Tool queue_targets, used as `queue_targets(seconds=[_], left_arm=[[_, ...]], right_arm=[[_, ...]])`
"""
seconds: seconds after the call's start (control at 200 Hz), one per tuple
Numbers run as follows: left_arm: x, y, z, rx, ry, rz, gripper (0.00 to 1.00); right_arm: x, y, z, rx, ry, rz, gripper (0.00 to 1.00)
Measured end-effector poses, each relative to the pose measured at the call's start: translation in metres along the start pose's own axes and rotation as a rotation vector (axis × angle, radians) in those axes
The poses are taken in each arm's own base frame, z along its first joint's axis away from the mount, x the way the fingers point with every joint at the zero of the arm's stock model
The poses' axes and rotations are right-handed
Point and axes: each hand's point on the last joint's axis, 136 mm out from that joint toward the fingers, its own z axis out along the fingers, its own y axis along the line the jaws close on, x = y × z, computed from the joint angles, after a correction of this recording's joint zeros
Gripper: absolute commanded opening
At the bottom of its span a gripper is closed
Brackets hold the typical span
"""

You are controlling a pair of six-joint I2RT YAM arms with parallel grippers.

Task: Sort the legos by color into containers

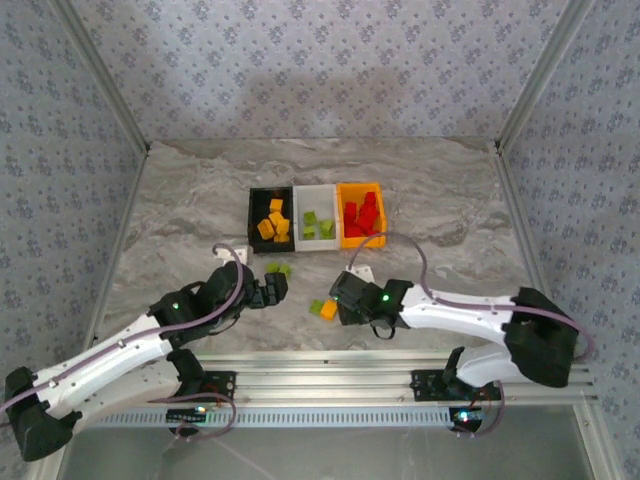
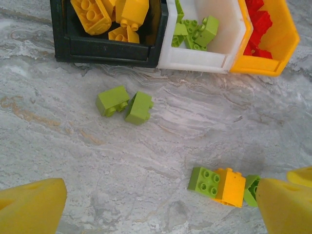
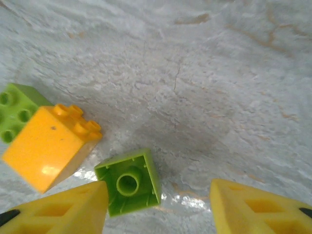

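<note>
From above, the bench (image 1: pixel 200 190) is grey-veined marble, closed in by walls (image 1: pixel 300 60) papered with a small blue-grey flower print and framed by metal posts (image 1: pixel 112 90). At its middle the black bin (image 1: pixel 253 215), the white bin (image 1: pixel 316 189) and the orange bin (image 1: pixel 361 186) stand in a touching row, holding orange-yellow, lime and red legos in that order. My left gripper (image 1: pixel 278 290) hangs near a loose lime pair (image 1: pixel 278 268); my right gripper (image 1: pixel 340 300) is beside an orange-yellow brick (image 1: pixel 328 310).

My left wrist camera shows the left gripper (image 2: pixel 156 214) spread wide and holding nothing, above bare marble. The lime pair (image 2: pixel 113 100) lies touching, just short of the black bin (image 2: pixel 107 51).

My right wrist camera shows the right gripper (image 3: pixel 158 209) released, its fingers (image 3: pixel 263 209) wide. An upturned lime brick (image 3: pixel 129 181) lies between them on the marble, close to one finger. The orange-yellow brick (image 3: pixel 48 146) rests tilted against another lime brick (image 3: pixel 14 112)
</note>
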Motion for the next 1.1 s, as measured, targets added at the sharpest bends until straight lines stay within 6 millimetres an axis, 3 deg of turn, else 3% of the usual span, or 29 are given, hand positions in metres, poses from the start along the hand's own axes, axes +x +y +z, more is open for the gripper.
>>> queue_targets(seconds=[0.13, 0.415, 0.505, 0.675, 0.869, 0.994, 1.099], left_arm=[[-0.002, 0.002, -0.002, -0.004, -0.012, -0.006, 0.99], [0.001, 0.012, -0.004, -0.033, -0.022, -0.023, 0.99], [0.004, 0.017, -0.003, -0.045, -0.018, -0.027, 0.99], [0.009, 0.022, -0.002, -0.057, -0.010, -0.032, 1.00], [0.008, 0.024, -0.004, -0.053, -0.019, -0.039, 0.99], [0.009, 0.026, -0.004, -0.061, -0.019, -0.040, 1.00], [0.011, 0.030, -0.004, -0.078, -0.018, -0.036, 0.99]], right_arm=[[-0.004, 0.004, -0.007, -0.039, -0.014, 0.002, 0.69], [0.031, 0.000, 0.036, 0.049, 0.144, -0.088, 0.67], [0.027, 0.003, 0.039, 0.054, 0.138, -0.093, 0.65], [0.022, 0.005, 0.042, 0.060, 0.138, -0.096, 0.54], [0.016, 0.001, 0.044, 0.065, 0.128, -0.090, 0.31], [0.013, 0.003, 0.040, 0.049, 0.114, -0.089, 0.27], [0.001, 0.007, 0.021, 0.012, 0.071, -0.088, 0.27]])
